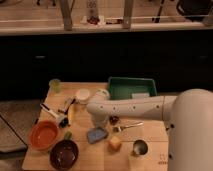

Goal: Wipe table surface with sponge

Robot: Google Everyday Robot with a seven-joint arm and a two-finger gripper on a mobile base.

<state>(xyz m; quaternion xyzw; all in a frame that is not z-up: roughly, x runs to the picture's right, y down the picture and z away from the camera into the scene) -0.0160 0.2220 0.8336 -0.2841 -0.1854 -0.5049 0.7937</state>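
The table surface [150,136] is a light tan plank top that fills the lower half of the camera view. The sponge [97,134], a small flat blue-grey pad, lies on it left of centre. My white arm reaches in from the right, and its wrist hangs over the sponge. The gripper [101,123] points down at the sponge's upper edge, touching it or just above it. The arm hides its grip.
A yellow cube [115,143] and a metal cup [140,147] stand right of the sponge. An orange bowl [44,135] and a dark bowl [64,153] stand to its left. A green tray [132,87] sits at the back. Utensils [62,116], a white cup [82,95] and a green cup [55,85] lie at the back left.
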